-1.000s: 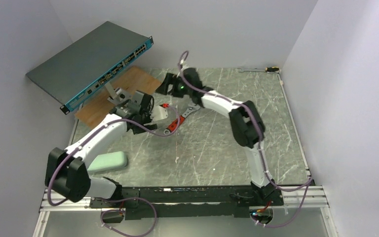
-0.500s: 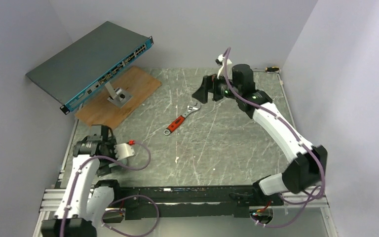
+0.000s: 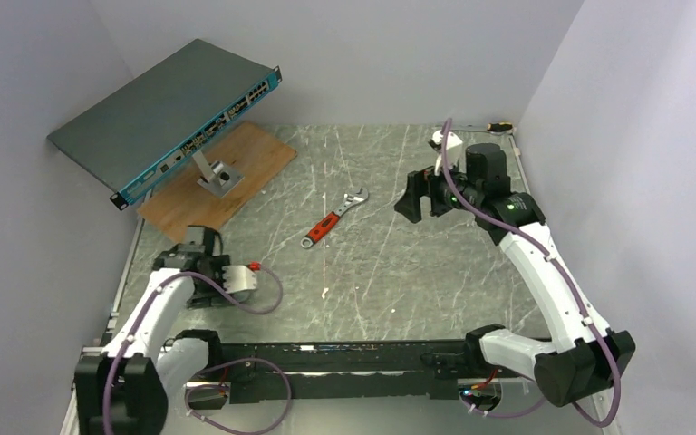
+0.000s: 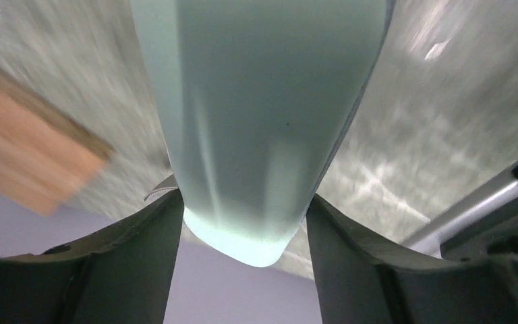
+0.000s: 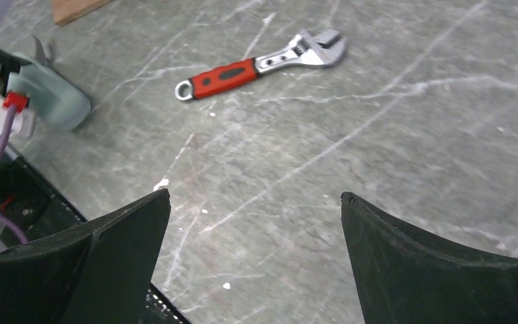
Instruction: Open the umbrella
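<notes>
1. Umbrella showed in no view; I could not tell its place.
2. Left gripper, moved back to near left, clamped the mint case.
3. Right gripper, wide open, had retreated right.

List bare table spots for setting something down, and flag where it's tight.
Roomiest: table between wrench and near rail, left of the right arm. Also free: far middle, between wooden board and the open right end effector. Crowded: far left under the network switch; near left, where the left end effector grips the mint-green case.
</notes>
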Tool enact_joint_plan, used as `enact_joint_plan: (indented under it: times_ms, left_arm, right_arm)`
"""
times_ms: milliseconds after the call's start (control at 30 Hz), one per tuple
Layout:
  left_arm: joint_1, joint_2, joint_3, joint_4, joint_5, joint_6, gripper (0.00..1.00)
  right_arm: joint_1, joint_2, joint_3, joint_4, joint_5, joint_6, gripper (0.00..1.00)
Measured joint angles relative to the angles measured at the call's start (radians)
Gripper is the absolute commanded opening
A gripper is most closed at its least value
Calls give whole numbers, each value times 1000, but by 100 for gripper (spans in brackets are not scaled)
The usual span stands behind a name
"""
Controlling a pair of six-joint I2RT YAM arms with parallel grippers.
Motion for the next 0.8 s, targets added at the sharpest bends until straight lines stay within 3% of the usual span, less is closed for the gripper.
enact_joint_plan:
  times_ms: [133,267,400,433,600,733,800]
  left_arm:
    - [-344,80,52,13,12,-189,61]
    - [-644,335,257,9,80,-436,66]
    - [-838,665,608,22,128,-649,93]
    - [-869,742,703,32,139,-686,99]
    - [-939,1091,1206,60,252,-863,100]
    - [-886,1086,1257,86,397,-939,98]
    - [-810,990,1169,99,455,-943,88]
  right_arm:
    - [-123,-16,-15,-32,-25,-43,99]
    - [-280,18,-21,-49,-71,-71,99]
    - [-441,68,-14,-69,-132,-120,100]
    - [-478,84,-5,-85,-146,-138,100]
    - [-642,140,36,-166,-224,-252,98]
    - [-708,152,61,-274,-281,-368,95]
    - [-700,142,56,-314,-309,-408,92]
